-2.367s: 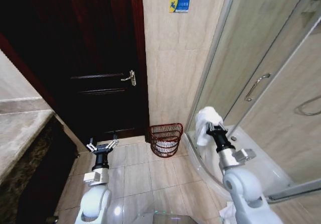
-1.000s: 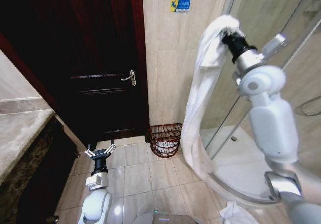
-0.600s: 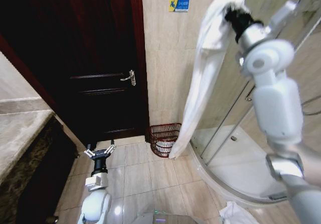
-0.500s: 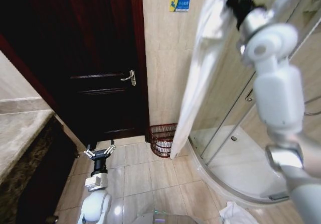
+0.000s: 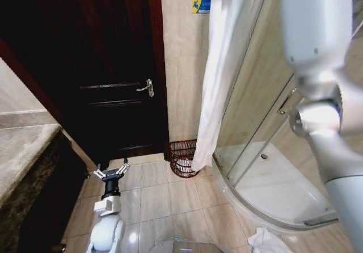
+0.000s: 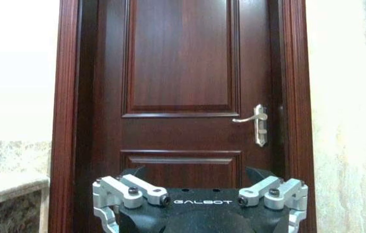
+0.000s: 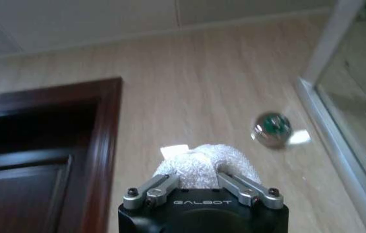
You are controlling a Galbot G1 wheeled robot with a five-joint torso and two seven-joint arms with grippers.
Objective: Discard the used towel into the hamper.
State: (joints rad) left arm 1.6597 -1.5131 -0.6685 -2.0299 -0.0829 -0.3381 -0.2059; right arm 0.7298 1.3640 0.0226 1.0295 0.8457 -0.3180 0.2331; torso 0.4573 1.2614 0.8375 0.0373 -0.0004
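Here, in the head view, the right arm [image 5: 315, 66] is raised high, its tool above the frame, and the towel [image 5: 218, 77] hangs from it in one long white strip. The strip's lower end dangles just in front of the hamper [image 5: 182, 157], which stands far below that tool on the tiled floor [image 5: 164, 199], against the wall between the dark door [image 5: 96, 71] and the shower enclosure [image 5: 272, 151]. The left tool [image 5: 111, 172] sits low near the floor, fingers spread and empty, well to the door side of the hamper.

In the left wrist view, the left tool [image 6: 199, 196] faces the door [image 6: 183, 97] with its fingers wide apart and nothing between them; it looks parked.

In the right wrist view, the right tool [image 7: 202, 190] is clamped on a bunched white fold of the towel [image 7: 202, 165], with wall and door frame beyond.

To my judgement, the step in hand is carrying the hanging towel over the hamper. Doing it well means bringing the tail over the rim, then lowering so the cloth piles inside before release. Letting go from this height risks the strip draping over the rim or falling onto the floor.
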